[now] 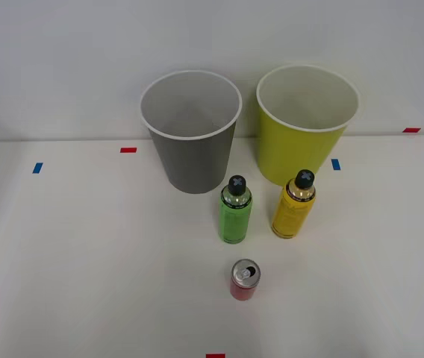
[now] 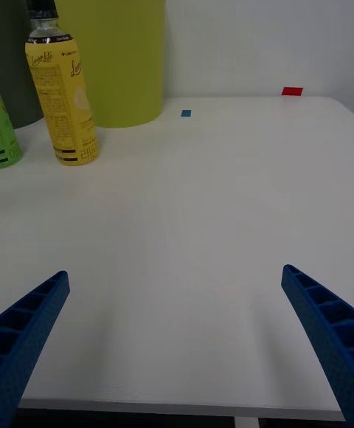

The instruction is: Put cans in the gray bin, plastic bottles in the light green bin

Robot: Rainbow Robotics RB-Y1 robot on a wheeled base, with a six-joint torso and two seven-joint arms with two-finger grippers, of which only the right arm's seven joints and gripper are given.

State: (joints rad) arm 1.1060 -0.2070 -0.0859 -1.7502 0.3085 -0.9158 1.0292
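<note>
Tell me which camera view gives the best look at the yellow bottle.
The right wrist view: the yellow bottle stands close and side-on, its label and black cap plain, in front of the light green bin. The front view shows the bottle from above, smaller, mostly its cap and upper label.

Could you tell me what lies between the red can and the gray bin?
The green bottle stands between the red can and gray bin, in the front view.
</note>
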